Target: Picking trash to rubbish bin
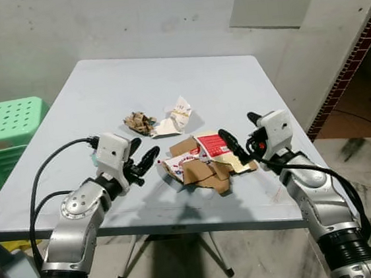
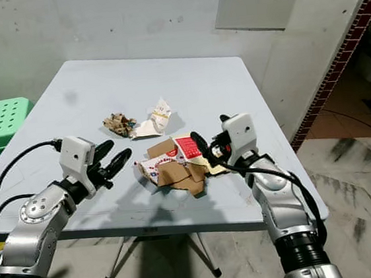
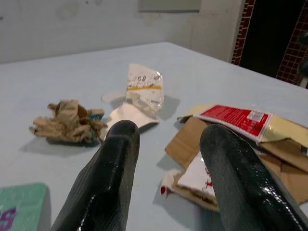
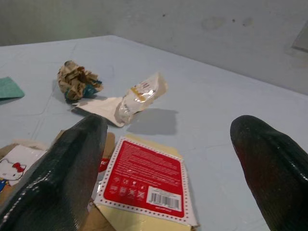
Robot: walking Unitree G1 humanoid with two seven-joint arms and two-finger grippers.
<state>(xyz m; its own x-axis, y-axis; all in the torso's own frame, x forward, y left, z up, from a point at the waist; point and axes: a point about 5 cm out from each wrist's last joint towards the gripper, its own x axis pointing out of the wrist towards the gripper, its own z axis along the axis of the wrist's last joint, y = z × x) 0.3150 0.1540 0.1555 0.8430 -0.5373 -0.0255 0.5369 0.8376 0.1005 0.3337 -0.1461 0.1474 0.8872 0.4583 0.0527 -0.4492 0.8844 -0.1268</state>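
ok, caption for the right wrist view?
Open right tool hovering over red-labelled packet, crumpled wrappers beyond on table.

Pale blue table point(image 1: 102, 108), green perforated stool point(image 1: 5, 125), red-and-white printed brown cardboard point(image 1: 204, 160)

Matt brown cardboard point(image 1: 205, 170), glossy crinkled wrapper point(image 1: 178, 115), smooth, perhaps laminate table point(image 1: 102, 101).

Both arms forward, left tool point(image 1: 142, 159) and right tool point(image 1: 239, 135) spread.
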